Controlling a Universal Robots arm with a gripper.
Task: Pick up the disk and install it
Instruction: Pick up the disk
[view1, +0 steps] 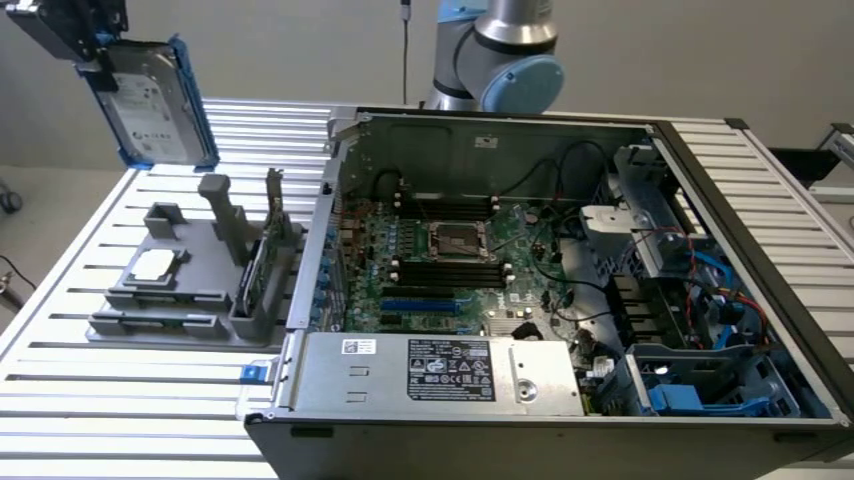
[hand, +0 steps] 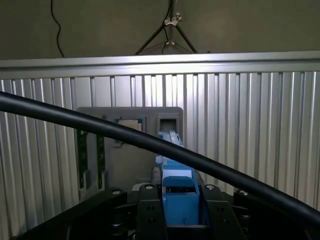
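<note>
One disk (view1: 154, 105) hangs upright, pinched by the gripper (view1: 96, 58) | high over the bench's (view1: 120, 420) corner, exterior view's left | best: firm grip, no tilt, go slow.

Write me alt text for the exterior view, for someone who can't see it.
The gripper holds the disk roughly upright in the air at the exterior view's left, above a grey holder on the slatted table. To the exterior view's right lies an open computer case with its motherboard exposed.

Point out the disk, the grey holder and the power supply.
disk (view1: 147, 100), exterior view, its white label.
grey holder (view1: 160, 322), exterior view, bare front edge.
power supply (view1: 451, 368), exterior view, its printed label.
</note>
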